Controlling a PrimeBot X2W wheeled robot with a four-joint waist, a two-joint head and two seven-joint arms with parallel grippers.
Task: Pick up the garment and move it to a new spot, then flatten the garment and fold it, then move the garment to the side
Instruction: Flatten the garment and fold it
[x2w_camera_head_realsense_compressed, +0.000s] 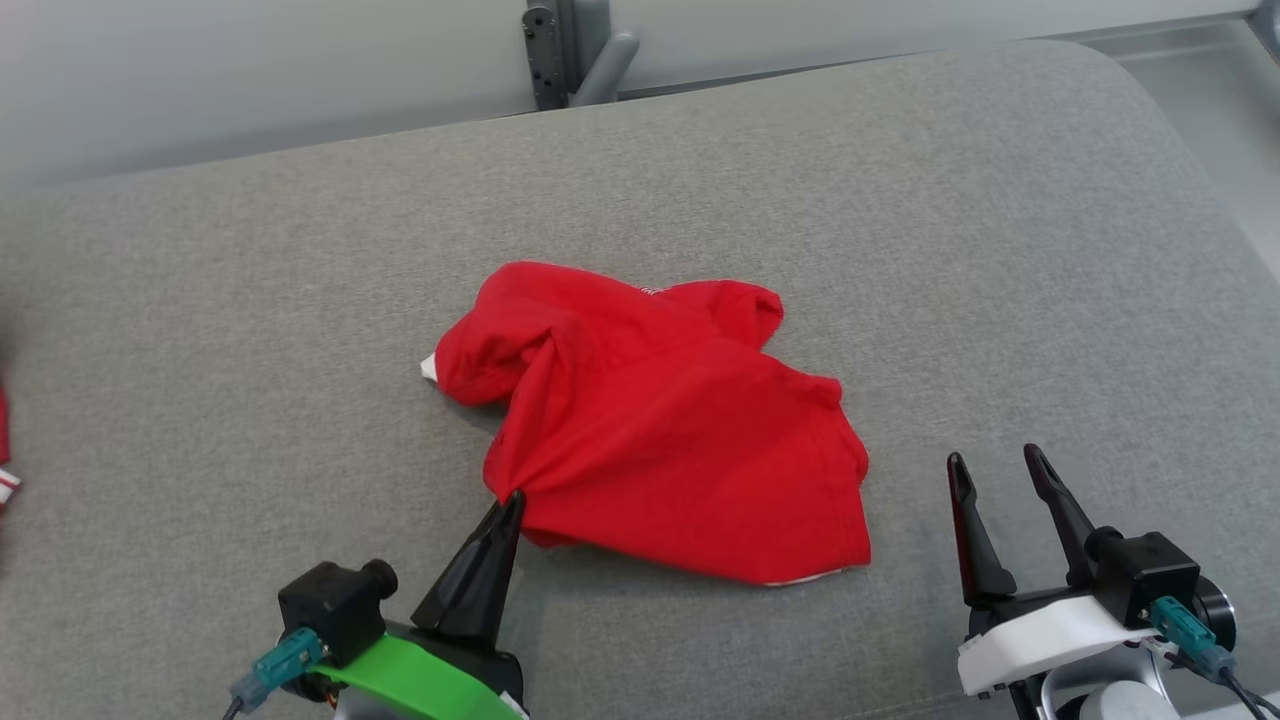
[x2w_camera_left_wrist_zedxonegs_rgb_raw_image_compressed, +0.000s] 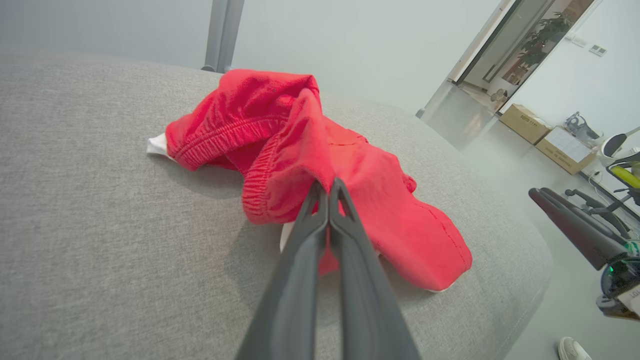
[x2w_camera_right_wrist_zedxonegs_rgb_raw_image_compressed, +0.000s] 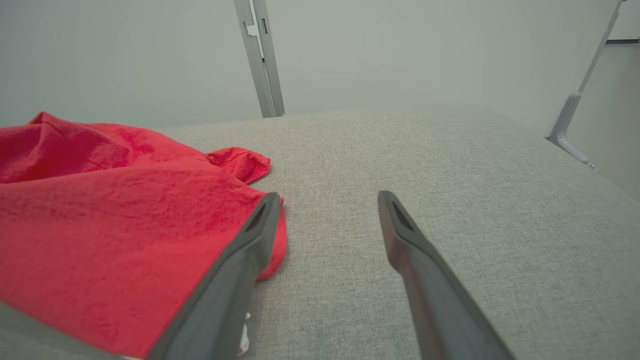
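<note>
Red garment (x2w_camera_head_realsense_compressed: 660, 420): crumpled in a heap on the grey padded surface (x2w_camera_head_realsense_compressed: 250, 300); the left wrist view adds its gathered elastic waistband (x2w_camera_left_wrist_zedxonegs_rgb_raw_image_compressed: 220, 136) and a white tag (x2w_camera_left_wrist_zedxonegs_rgb_raw_image_compressed: 157, 145) at the far-left edge. Left gripper (x2w_camera_head_realsense_compressed: 510, 500): fingers clenched on the garment's near-left edge. Right gripper (x2w_camera_head_realsense_compressed: 996, 458): fingers spread, empty, beside the garment's near-right corner, apart from it in the head view.

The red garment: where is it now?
In the head view the red garment lies crumpled near the middle of the grey cushion, its near left edge pinched in the shut left tool; the open right tool stands apart on its right.
</note>
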